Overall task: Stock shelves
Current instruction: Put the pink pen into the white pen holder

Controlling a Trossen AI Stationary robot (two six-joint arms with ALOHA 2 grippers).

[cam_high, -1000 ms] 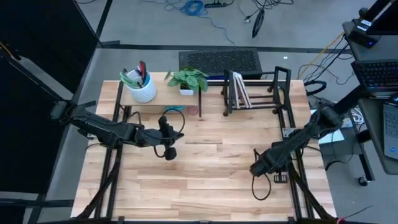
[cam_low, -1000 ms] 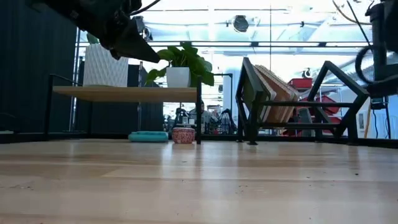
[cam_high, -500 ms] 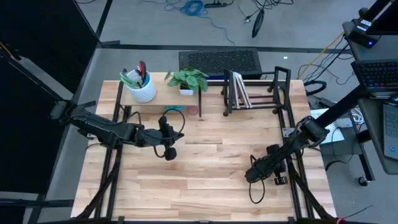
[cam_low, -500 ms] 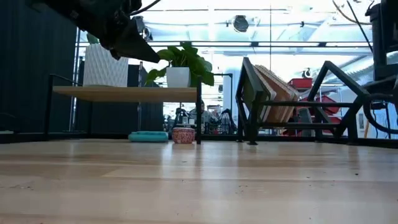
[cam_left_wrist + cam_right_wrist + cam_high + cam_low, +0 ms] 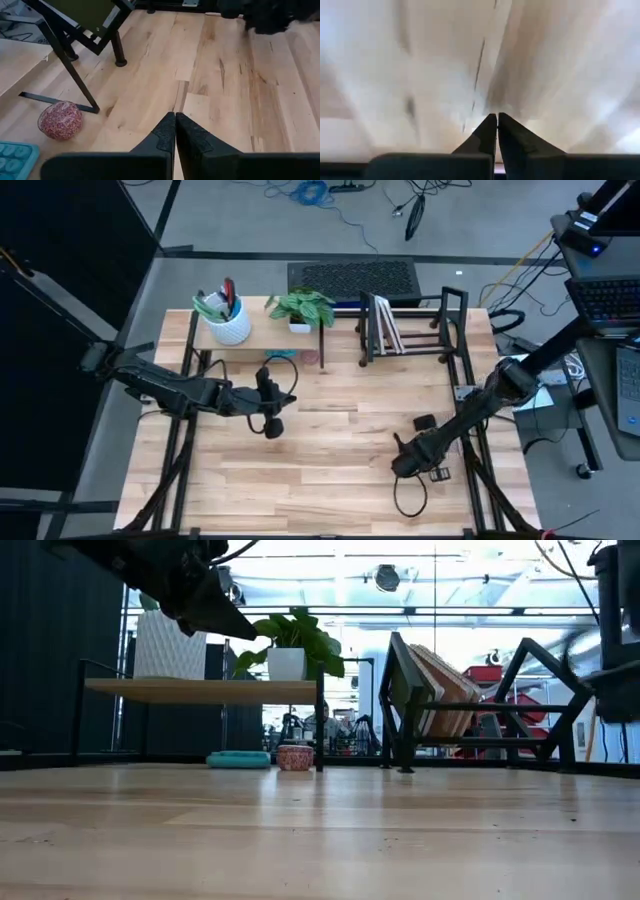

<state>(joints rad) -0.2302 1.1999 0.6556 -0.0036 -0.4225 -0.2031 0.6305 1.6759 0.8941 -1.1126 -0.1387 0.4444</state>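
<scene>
The pale-wood riser shelf point(image 5: 262, 332) stands at the far left of the table, carrying a white pot point(image 5: 231, 326) of tools and a potted plant point(image 5: 303, 308). Beneath it lie a teal tray point(image 5: 239, 759) and a speckled red bowl point(image 5: 60, 120). To its right is the black wire rack point(image 5: 412, 330), with books point(image 5: 445, 685) leaning inside. My left gripper point(image 5: 175, 121) hovers shut and empty above mid-table point(image 5: 273, 425). My right gripper point(image 5: 496, 122) is shut and empty, low over the table's near right point(image 5: 400, 466).
Bare wood point(image 5: 330, 440) lies between the two grippers and along the near edge. The small dark piece beside the right arm is part of the arm. A black mat point(image 5: 352, 277) lies behind the shelves, and cables hang off the table's far right.
My right gripper has moved toward the table's near edge and slightly left, staying shut. My left arm has kept still.
</scene>
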